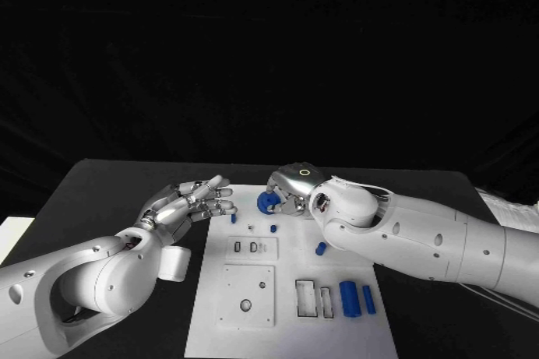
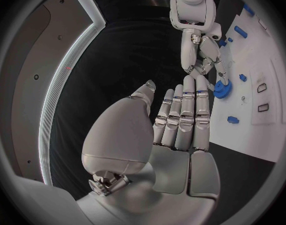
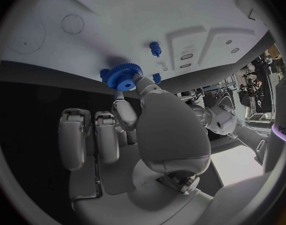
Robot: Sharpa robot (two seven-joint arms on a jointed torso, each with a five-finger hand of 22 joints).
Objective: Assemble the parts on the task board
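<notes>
Black table bears white task board.

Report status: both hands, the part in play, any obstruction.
Right hand pinches the round blue toothed gear at the far end of the white task board. Left hand open beside the board, holding nothing. No obstruction seen around the gear.

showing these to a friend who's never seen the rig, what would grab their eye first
First, the right robot hand at the far end of the white task board, pinching a blue gear over the board's edge. Next, the left robot hand beside the board's left edge, fingers straight and holding nothing. Then the blue cylinders lying at the near right of the board.
</notes>
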